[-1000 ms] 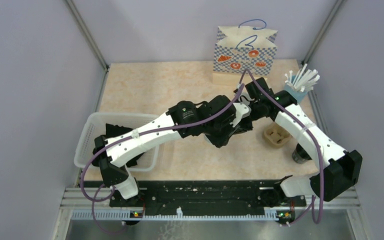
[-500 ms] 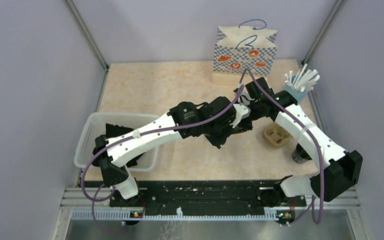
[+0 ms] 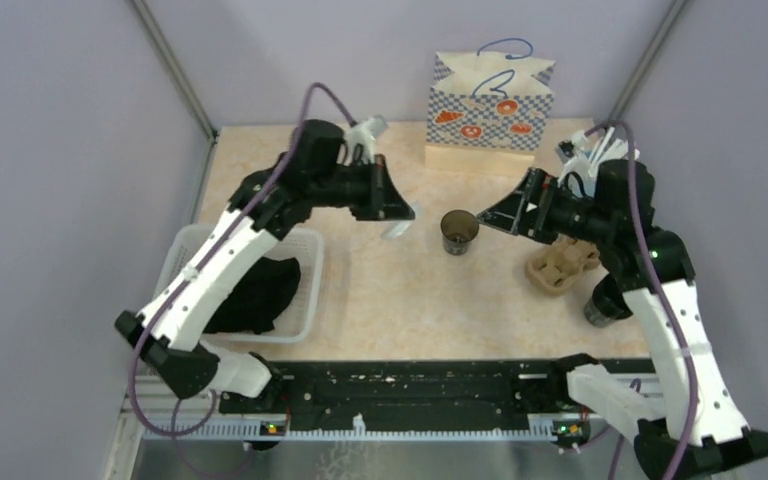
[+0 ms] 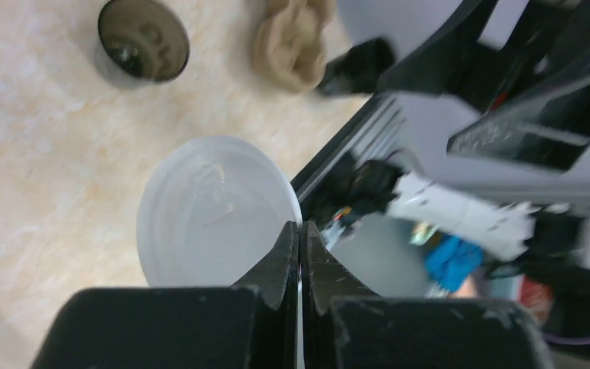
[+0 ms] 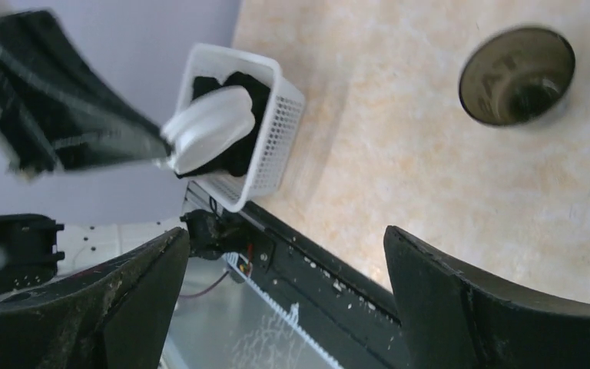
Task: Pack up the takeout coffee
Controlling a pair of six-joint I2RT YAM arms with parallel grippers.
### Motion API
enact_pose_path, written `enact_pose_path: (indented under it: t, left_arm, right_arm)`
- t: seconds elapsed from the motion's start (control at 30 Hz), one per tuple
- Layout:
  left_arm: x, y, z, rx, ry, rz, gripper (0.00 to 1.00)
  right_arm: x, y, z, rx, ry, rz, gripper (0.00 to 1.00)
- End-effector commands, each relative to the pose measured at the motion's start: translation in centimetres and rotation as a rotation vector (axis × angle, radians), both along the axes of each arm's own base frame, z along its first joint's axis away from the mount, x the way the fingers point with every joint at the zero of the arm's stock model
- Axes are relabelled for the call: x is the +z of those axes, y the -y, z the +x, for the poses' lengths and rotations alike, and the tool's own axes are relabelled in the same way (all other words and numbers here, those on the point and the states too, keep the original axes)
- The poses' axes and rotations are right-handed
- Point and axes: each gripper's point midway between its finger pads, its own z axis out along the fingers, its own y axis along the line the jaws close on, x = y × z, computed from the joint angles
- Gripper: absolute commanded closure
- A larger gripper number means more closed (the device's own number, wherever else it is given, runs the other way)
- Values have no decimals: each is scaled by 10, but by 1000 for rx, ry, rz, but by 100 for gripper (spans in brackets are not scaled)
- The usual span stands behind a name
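Observation:
A flat white round lid [image 4: 215,211] hangs above the table with its rim pinched in my left gripper [image 4: 299,228], which is shut on it. From above, the lid [image 3: 397,229] and left gripper [image 3: 398,212] sit left of a dark lidless cup [image 3: 459,231] standing mid-table. My right gripper [image 3: 488,214] hovers just right of that cup, open and empty [image 5: 286,238]. Of the takeout coffee I make out only one dark cup [image 3: 603,303] at the right edge, half hidden by my right forearm. Its top does not show.
A brown pulp cup carrier [image 3: 560,265] lies right of the lidless cup. A checked paper bag [image 3: 490,100] stands at the back. White stirrers [image 3: 592,152] are at the back right. A white basket [image 3: 185,260] holding black cloth sits at the left.
Both arms have pulled apart from the table's middle. The left rose and went left with the lid. The right opened and drew back right, baring the lidless cup.

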Motion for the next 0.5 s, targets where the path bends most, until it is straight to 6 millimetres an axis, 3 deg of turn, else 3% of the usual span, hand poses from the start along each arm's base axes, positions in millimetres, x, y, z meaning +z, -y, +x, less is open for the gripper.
enact_pose_path:
  t: [0.0,0.07,0.17,0.3,0.47]
  left_arm:
    - [94,-7,-17,-112,-116,-483,100]
    - [110,-14,-18,-144,-150,-625,100]
    - [113,-24,-12,-111,-269,-744,100]
    - [111,-29,-5,-71,-348,-806,100]
    - [109,-31,0,-44,-378,-829,100]
  right_arm:
    - [55,-19,-13,85,244,147,1]
    - [68,-29,-21,103,312,162,1]
    - [80,-47,-23,127,382,165,1]
    - [80,-75,-15,167,371,147,1]
    - [79,-96,-8,156,357,114,1]
